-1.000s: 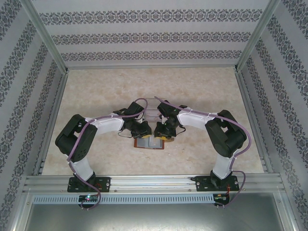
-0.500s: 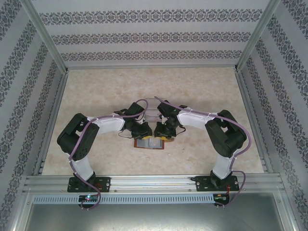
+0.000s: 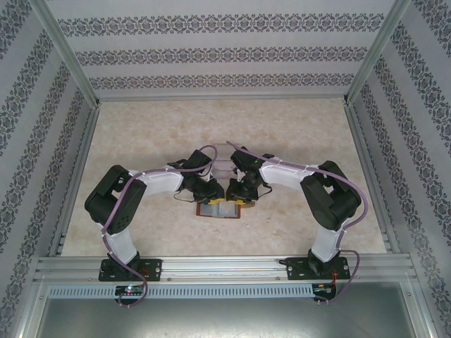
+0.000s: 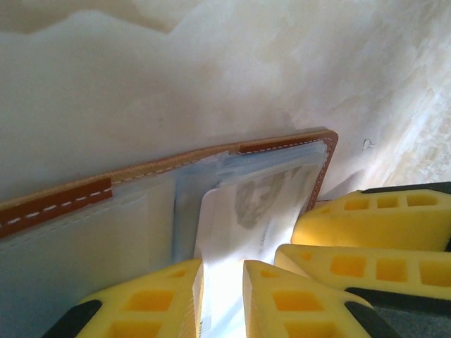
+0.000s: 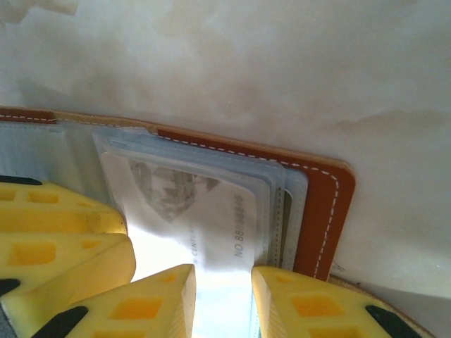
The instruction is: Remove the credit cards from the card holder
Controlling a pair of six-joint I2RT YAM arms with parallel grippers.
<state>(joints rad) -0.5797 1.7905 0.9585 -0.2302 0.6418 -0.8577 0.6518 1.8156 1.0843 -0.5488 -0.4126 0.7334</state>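
At card holder (image 5: 320,211), right pocket: credit card (image 5: 190,211) still in, not free.
Left claw (image 4: 222,264): slightly spread over card; arm just crept right.
Right claw (image 5: 224,271): slightly spread, unmoved.

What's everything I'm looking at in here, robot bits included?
card holder: one, brown leather, lying open mid-table
credit card: one clearly seen, pale with grey print, in a holder pocket
clear rack: one, see-through, behind the holder
table: one, beige marble
walls: three, patterned white-grey, around the table
left arm, right arm: one each, black and white, near edge
left tool, right tool: one each, yellow, at the holder, card showing between fingers
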